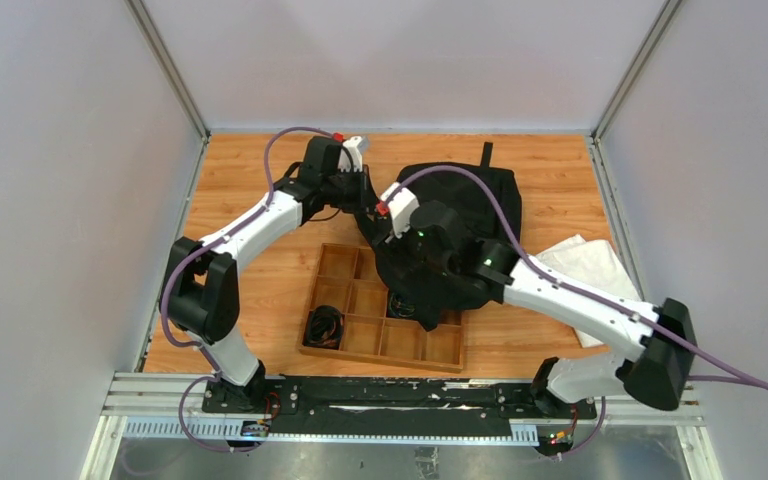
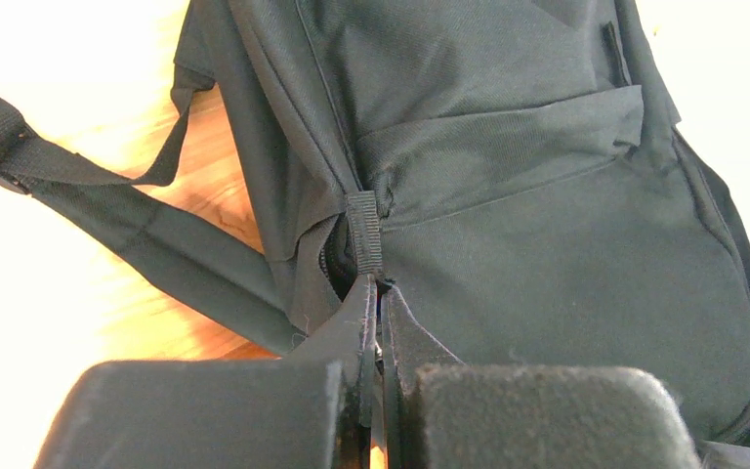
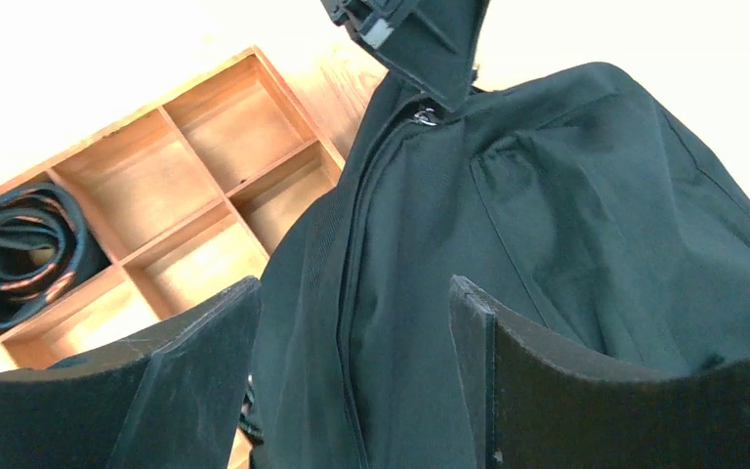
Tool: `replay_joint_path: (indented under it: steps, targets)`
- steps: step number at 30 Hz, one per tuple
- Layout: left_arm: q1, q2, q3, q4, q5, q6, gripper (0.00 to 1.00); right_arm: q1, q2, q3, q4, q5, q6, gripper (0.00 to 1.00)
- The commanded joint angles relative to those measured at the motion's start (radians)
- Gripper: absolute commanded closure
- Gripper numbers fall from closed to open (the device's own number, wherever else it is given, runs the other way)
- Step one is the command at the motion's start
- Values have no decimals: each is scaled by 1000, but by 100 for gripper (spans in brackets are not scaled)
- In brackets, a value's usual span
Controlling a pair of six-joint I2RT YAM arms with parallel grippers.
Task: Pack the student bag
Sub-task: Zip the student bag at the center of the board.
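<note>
From above: student bag (image 1: 470, 200) slumped mid-table toward the far side, near edge spilling over the far right corner of the wooden tray (image 1: 400, 342). Left gripper (image 1: 368, 205) at the bag's left edge. Right gripper (image 1: 425, 255) slanting left over its left side, fingers hard to pick out against black fabric. Coiled black cable (image 1: 324, 326) in the tray's near left compartment. White cloth (image 1: 590, 265) just right of the bag. Open wood of the table (image 1: 250, 170) left of the bag and along the far edge; walls close on three sides.

Left wrist: left gripper (image 2: 376, 322) pressed together on a fold of student bag (image 2: 547, 244) fabric beside the zip, just below a short webbing tab (image 2: 364, 234). Strap (image 2: 117, 210) trailing left across the wood.

Right wrist: right gripper (image 3: 352, 293) spread wide, student bag (image 3: 566, 195) fabric below and between the fingers; contact impossible to judge. Left gripper (image 3: 400, 29) pinching the bag's upper edge at top. Wooden tray (image 3: 171, 112) to the left, one corner hidden under the bag's edge, coiled black cable (image 3: 20, 244) in an end compartment.
</note>
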Motion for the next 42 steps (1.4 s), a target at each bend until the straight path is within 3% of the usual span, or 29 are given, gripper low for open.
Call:
replay_joint_path:
  steps: [1,4,5,9,10,24,39,40,41,42]
  targets:
    - [6,8,50,-40,12,35,100,7,123,64,4,8,-50,27]
    - [7,6,49,-39,12,37,100,7,149,68,19,-27,-43,36]
    - [7,9,51,-41,12,37,100,7,149,65,21,-37,-42,45]
    - [7,17,59,-38,10,32,100,7,123,24,16,-41,-33,96]
    - [7,19,62,-40,4,31,100,7,111,10,12,-43,-27,100]
    - [12,108,150,-21,4,1,100,7,-74,-169,-72,-99,2,100]
    - [7,116,188,-36,-43,-18,100,7,-92,-150,-109,-92,-9,100]
    - [7,123,214,-63,-38,-12,100,8,-92,-138,-121,-90,-5,98]
    - [6,129,232,-92,-35,-4,92,7,-95,-126,-132,-87,1,81]
    - [6,130,249,-118,-37,3,77,7,-101,-113,-140,-79,10,56]
